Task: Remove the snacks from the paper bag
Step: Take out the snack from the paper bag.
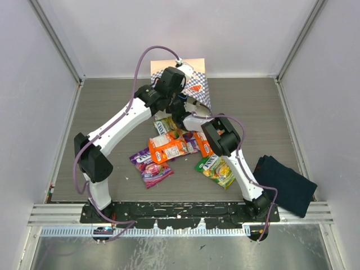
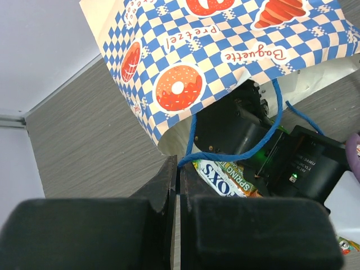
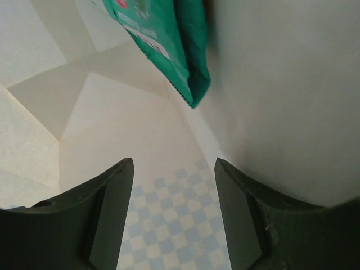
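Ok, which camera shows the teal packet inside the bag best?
Right wrist: it looks inside the bag, and the teal packet is ahead of the open right gripper. Top and left wrist show only the bag's outside, never that packet.

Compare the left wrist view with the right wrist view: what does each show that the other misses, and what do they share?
Only the left wrist view: the paper bag from outside with its printed pictures, the left tool shut on the blue cord handle, and a green-yellow packet outside the bag. Only the right wrist view: the bag's pale inside, a teal packet in there, and the open right tool. Shared: the same bag, its checks visible in both.
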Tool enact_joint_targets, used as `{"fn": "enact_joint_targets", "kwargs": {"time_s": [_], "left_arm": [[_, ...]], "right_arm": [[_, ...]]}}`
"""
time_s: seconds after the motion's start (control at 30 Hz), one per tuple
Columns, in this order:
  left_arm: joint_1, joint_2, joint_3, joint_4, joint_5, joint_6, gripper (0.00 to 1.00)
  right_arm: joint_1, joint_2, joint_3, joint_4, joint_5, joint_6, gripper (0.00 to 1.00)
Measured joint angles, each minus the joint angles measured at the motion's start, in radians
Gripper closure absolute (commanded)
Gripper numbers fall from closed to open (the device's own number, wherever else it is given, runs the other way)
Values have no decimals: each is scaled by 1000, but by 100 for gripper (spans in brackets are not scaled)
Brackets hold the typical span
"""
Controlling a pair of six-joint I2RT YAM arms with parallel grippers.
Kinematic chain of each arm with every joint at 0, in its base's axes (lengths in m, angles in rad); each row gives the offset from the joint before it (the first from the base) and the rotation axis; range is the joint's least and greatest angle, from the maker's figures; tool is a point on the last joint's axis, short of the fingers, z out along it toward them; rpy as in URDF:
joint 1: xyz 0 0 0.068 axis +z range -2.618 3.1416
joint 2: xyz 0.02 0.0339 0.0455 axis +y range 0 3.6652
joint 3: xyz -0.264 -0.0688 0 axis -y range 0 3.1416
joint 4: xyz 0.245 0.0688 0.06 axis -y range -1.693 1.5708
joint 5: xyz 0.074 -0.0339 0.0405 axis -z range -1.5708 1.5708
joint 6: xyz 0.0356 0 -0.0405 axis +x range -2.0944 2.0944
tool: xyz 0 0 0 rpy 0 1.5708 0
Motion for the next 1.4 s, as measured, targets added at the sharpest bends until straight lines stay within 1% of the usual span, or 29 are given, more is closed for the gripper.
{"fn": "enact_joint_targets", "kwargs": {"time_s": [0.13,0.2,0.3,0.37,0.4,0.53,0.77,0.8,0.87,0.9,1.07,1.13,1.23,1.37,1.4], "left_arm": [[0,0,0,-2,0,1,100],[0,0,0,-2,1,0,100],[0,0,0,-1,8,0,100],[0,0,0,-1,13,-2,100],[0,0,0,-1,15,-2,100],[0,0,0,-2,20,-5,100],[-1,0,0,-2,20,-5,100],[-1,0,0,-1,20,-5,100],[-1,0,0,-1,20,-5,100],[-1,0,0,-1,20,-5,100],[-1,1,2,-3,20,-5,100],[-1,7,14,-3,20,-6,100],[-1,16,23,-3,19,-7,100],[-7,31,34,-7,8,-18,100],[-8,33,34,-8,6,-20,100]], "right_arm": [[-19,3,31,-43,5,2,35],[-41,1,28,-75,17,-28,36],[-75,-26,1,-93,48,-97,40],[-100,-42,-14,-103,61,-126,47],[-109,-49,-21,-103,64,-144,48],[-127,-50,-31,-103,73,-205,51],[-140,-18,24,-81,64,-313,74],[-142,-6,38,-71,60,-332,79],[-145,9,58,-52,50,-366,97],[-147,13,62,-43,43,-385,99],[-154,13,53,10,-2,-449,99],[-157,-4,13,31,-31,-458,99],[-156,-85,-128,48,-88,-448,99],[-138,-235,-314,40,-139,-432,99],[-134,-273,-356,39,-148,-430,97]]}}
